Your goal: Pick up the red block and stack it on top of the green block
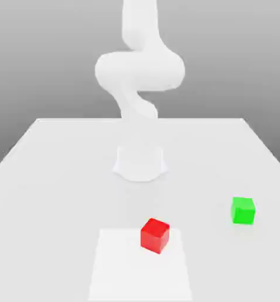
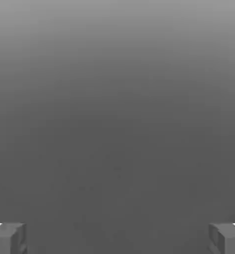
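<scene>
Closest to the hand's camera is the gripper. Its two fingers are wide apart, and there is nothing between them. Past them is just plain grey, with no block in the way.

Out on the table, a pale square comes first. The red block sits on it, by its far edge and a bit to the exterior view's right of its middle. The block is a cube, so it has no long side. It is turned, with one corner poking out to the front, so the fingers should twist to match its flat sides.

Farther back, well over to the exterior view's right, is the green block. It sits much straighter, and its top is bare. The two blocks are well apart.

Behind them is the foot of the arm. The red block is out in front of that foot, only a little to the exterior view's right. The arm goes up high, so I think the next move is to reach out and down to the red block. If the fingers don't turn with it, they could bump a corner.
</scene>
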`<act>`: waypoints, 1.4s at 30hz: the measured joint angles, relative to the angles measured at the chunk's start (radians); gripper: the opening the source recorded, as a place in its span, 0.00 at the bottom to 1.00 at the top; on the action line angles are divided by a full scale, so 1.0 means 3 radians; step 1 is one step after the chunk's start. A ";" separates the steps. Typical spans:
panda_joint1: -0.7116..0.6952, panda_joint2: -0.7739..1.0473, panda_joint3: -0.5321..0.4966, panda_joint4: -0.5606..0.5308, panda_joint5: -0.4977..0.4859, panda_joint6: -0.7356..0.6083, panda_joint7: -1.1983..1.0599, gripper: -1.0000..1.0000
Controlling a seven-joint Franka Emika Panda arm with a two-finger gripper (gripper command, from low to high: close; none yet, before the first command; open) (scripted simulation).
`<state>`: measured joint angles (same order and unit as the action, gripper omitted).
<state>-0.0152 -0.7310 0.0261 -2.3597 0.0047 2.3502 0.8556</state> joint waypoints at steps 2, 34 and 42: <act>-0.0047 0.0226 0.0083 -0.0187 0.0013 0.0160 0.0180 0.50; 0.0063 0.3035 0.0204 -0.1607 -0.0131 0.2237 0.1902 0.00; 0.0123 0.2230 0.0418 -0.1707 0.0121 0.1543 0.1690 0.00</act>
<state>0.0218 -0.0619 0.1516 -2.8717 0.0409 2.8132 1.3627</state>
